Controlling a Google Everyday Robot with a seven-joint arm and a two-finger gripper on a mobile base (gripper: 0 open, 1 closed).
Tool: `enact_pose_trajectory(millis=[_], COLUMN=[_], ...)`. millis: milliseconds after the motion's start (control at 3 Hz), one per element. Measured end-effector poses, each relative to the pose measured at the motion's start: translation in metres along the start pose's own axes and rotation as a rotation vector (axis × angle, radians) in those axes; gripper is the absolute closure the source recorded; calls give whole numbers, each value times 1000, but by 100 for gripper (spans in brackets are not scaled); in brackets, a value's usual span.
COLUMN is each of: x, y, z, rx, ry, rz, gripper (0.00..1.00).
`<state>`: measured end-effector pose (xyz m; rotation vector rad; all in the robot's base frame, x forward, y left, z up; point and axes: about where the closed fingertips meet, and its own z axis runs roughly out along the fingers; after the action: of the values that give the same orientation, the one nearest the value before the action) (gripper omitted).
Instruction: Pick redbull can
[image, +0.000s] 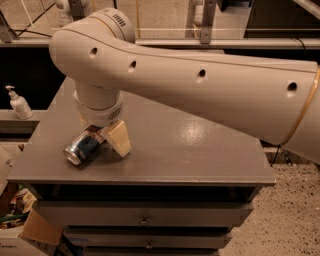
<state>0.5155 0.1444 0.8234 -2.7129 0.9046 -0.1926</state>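
One redbull can (80, 149) lies sideways near the front-left corner of the cabinet top (200, 150). The gripper (100, 136) straddles its far end (crosswise, for pinching), fingers (116, 141) spread, apparently unclamped.

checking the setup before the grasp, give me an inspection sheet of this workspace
surface: grey cabinet top, glossy, with drawers below
job's things: redbull can lying on its side near the front left corner, a silver end facing the edge
clutter: cardboard box on the floor at lower left
grippers: gripper over the can's far end, fingers open, one on each side; contact cannot be told
cables: thin dark cable beside the cabinet's right end
surroundings: pump bottle on a ledge to the left, speckled floor
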Motion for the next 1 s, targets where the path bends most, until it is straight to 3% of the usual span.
enact_pose_trajectory(millis=[667, 1000], x=[0, 7], y=[-1, -3], z=[-5, -19], rx=[0, 14], ry=[1, 11], rz=[1, 80], gripper=[88, 100])
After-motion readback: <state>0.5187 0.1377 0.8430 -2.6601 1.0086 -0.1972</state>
